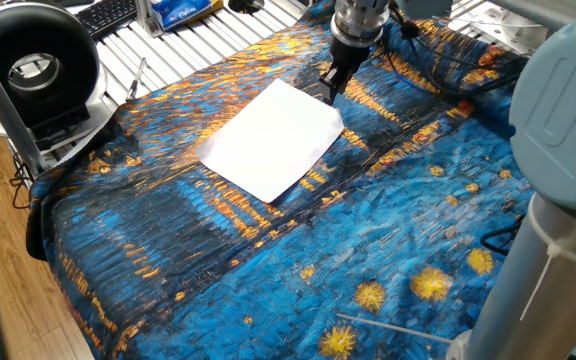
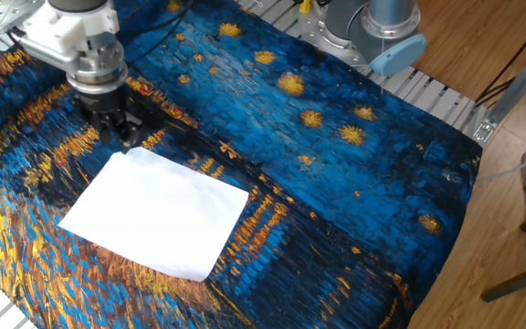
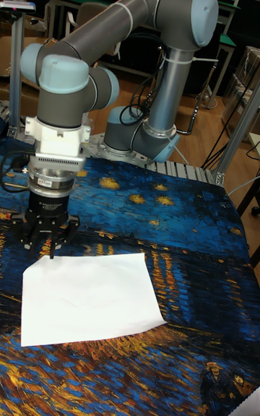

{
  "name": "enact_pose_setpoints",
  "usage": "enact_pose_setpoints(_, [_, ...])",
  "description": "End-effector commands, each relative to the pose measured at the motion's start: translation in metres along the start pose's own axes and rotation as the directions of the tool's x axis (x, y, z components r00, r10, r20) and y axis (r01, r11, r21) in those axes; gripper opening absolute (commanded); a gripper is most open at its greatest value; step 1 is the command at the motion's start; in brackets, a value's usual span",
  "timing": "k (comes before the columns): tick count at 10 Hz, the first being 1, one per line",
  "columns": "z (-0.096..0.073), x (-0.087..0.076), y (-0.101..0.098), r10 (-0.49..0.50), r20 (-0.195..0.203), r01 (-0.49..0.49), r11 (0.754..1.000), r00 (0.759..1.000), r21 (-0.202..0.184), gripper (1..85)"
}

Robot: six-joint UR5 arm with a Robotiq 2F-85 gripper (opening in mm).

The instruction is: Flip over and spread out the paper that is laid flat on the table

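Paper [image 1: 273, 140] lies flat on the counter [image 1: 398, 230], white and unmarked, all four edges down on the blue cloth; only corners curl up slightly in the tall view. In one fixed view its long edges run diagonally, one corner pointing toward the arm and the opposite one toward the middle of the cloth. Same sheet in the other fixed view [image 2: 156, 212] and the tall fixed view [image 3: 88, 299].

Claw [image 1: 329, 86] points straight down at the sheet's corner nearest the arm. In the other fixed view the claw [image 2: 124, 139] has its tips right at that corner's edge; in the tall view the claw [image 3: 50, 245] stands over the top left corner. Fingers are about half open, with nothing between them. Cannot tell whether the tips touch the paper or the cloth.

Open room: bare cloth on every side of the sheet, widest toward the star-burst end. Cloth is wrinkled near the counter edges. White slats [image 1: 168, 55] border the cloth beyond the claw; a black ring-shaped device [image 1: 34, 66] and a keyboard [image 1: 108, 14] sit past them, well apart from the sheet.

Writing: none legible on paper, claw or arm.
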State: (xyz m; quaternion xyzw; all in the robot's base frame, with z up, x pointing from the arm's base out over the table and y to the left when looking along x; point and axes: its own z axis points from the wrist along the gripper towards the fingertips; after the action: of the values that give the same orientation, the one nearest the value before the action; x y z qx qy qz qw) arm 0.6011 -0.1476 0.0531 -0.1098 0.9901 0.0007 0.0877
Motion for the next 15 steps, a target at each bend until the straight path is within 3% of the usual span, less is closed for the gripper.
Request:
enact_pose_setpoints(1, [0.013,-0.006,0.000,0.006,0.032,-0.006,1.000,0.999,-0.011,41.3])
enact_pose_setpoints(3, [0.020,-0.007,-0.001,0.008,0.048,-0.007,1.000,0.999,-0.019,40.7])
enact_pose_setpoints(8, [0.020,-0.003,-0.003,0.021,0.039,-0.020,1.000,0.999,-0.023,35.0])
enact_pose_setpoints(12, [0.020,0.017,-0.003,0.043,-0.038,-0.044,0.999,0.998,-0.021,39.0])
enact_pose_setpoints(15, [0.020,0.016,-0.009,0.092,-0.031,-0.092,0.996,0.995,0.002,35.7])
